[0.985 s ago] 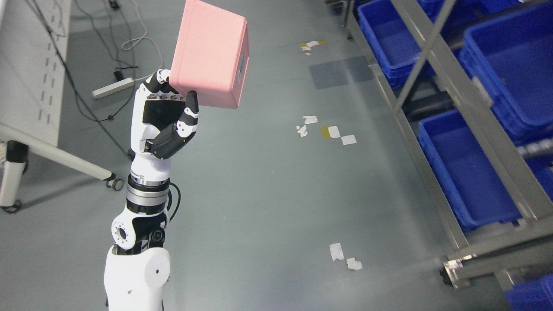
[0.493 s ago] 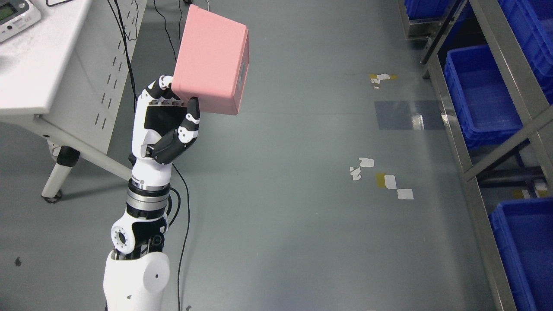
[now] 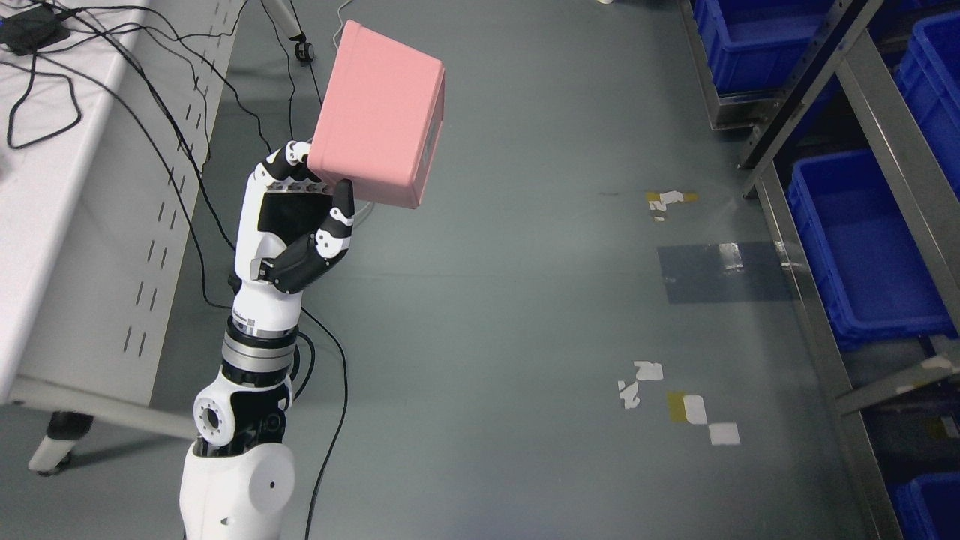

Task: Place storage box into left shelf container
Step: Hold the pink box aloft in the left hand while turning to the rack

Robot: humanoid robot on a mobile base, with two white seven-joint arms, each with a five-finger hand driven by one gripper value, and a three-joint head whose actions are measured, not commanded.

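My left hand holds a pink storage box up above the grey floor, left of the picture's middle. The thumb presses the box's near lower edge and the other fingers curl behind its left corner. The box is tilted, its closed side facing me. A metal shelf rack runs down the right edge and carries blue bins. The box is far to the left of that rack. My right arm does not show.
A white table with a perforated side panel fills the left edge, with black cables on top and trailing to the floor. Tape scraps lie on the floor at lower right. Another blue bin sits at the top right.
The whole picture has shifted, so the camera has moved: the table now fills more of the left and the rack's bins sit differently. The hand still holds the box the same way.
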